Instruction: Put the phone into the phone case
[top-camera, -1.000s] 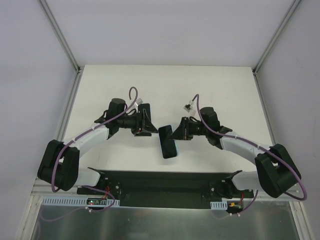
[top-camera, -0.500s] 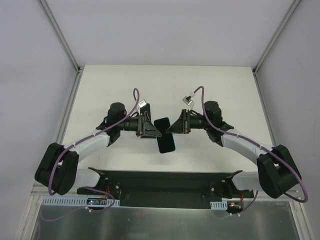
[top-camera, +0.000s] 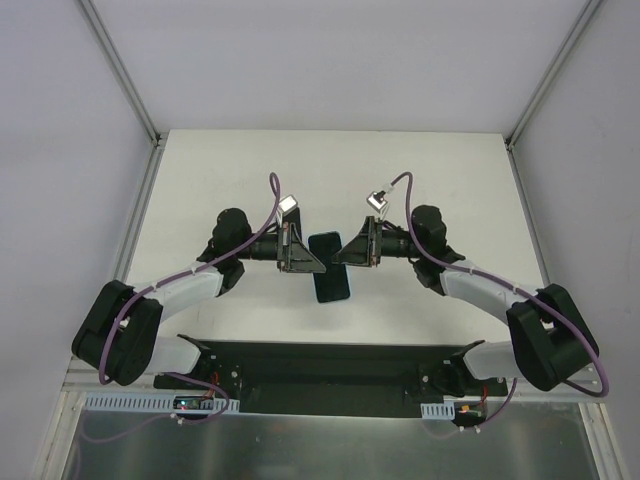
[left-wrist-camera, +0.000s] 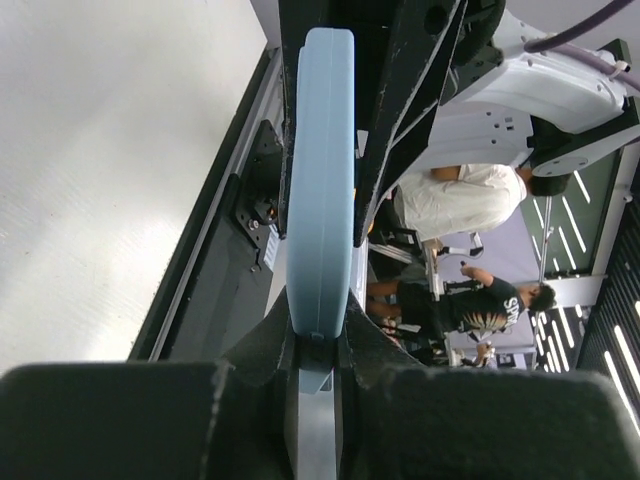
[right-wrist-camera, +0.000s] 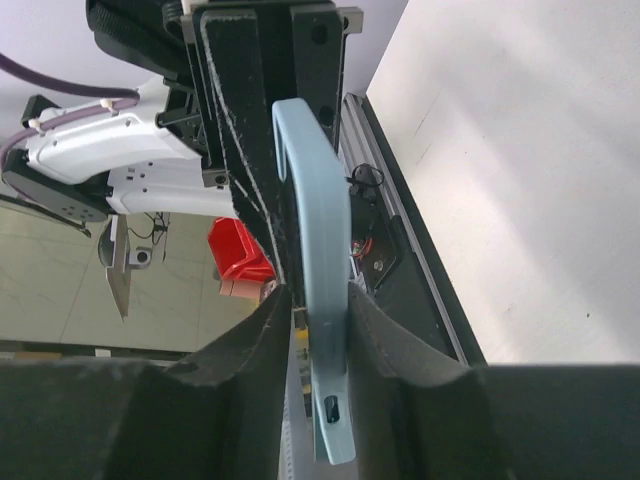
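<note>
Holding the phone case (top-camera: 332, 280) flat at mid-table, clamped by left gripper (top-camera: 312, 262) on its 9 o'clock long edge, right gripper (top-camera: 346, 252) opening at 3 o'clock, wide white table (top-camera: 330, 170) toward 12 o'clock.

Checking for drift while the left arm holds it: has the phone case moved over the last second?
Yes. The phone case moved farther from the black base plate, up the top view and slightly left.

Phone case (left-wrist-camera: 320, 180): showing light blue along its edge, dark across its face.
Table (top-camera: 200, 190): showing plain off-white.
Left arm (top-camera: 182, 286), right arm (top-camera: 480, 288): wearing white and black.
Cables (top-camera: 270, 188): running purple.
</note>
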